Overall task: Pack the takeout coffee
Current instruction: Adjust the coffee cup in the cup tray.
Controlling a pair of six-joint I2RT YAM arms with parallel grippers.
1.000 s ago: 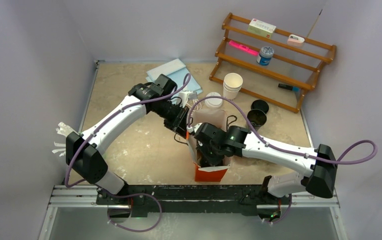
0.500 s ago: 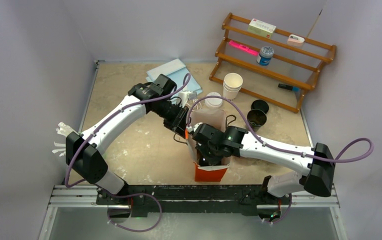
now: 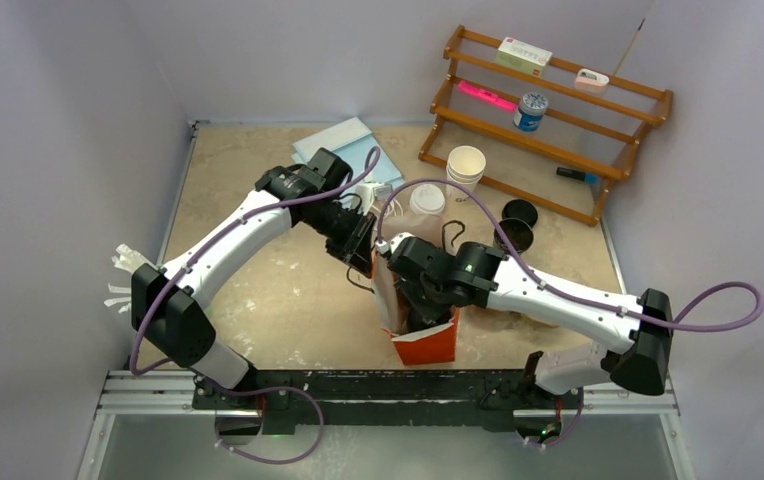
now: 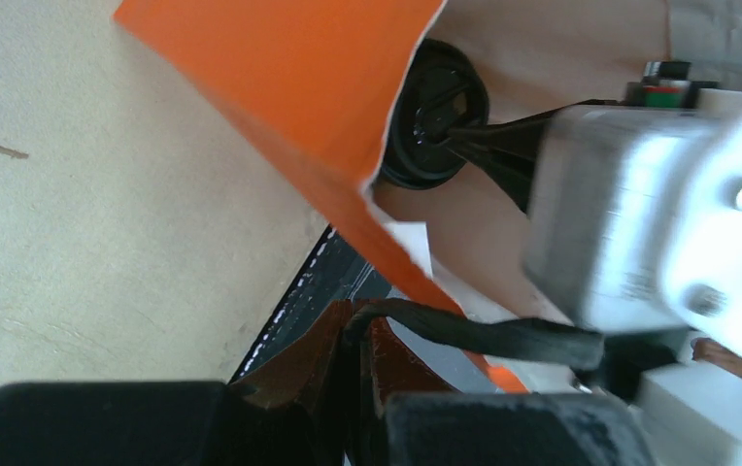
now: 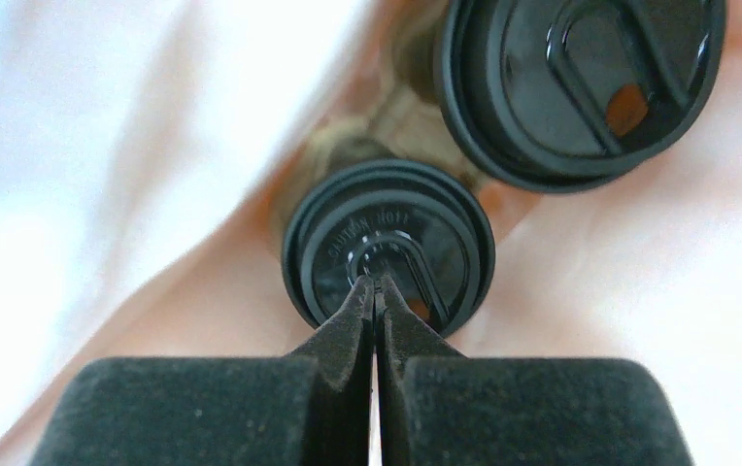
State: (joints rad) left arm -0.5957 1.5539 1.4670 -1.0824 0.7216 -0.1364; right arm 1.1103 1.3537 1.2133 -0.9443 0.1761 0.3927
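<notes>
Orange bag newly tilted; right end effector closed against lid, left tight on handle.

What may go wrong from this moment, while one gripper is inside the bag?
1. The right gripper, shut, touches the lid of the near cup; pushing harder may dent it or tip this cup against the second cup.
2. The left gripper holds only the thin handle of the orange bag; a slip may let the bag mouth collapse.

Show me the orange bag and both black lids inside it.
orange bag [image 3: 426,346]: top view, its near outer wall.
central lid [image 5: 387,243]: right wrist view, its centre.
upper-right lid [image 5: 581,87]: right wrist view, its centre.
</notes>
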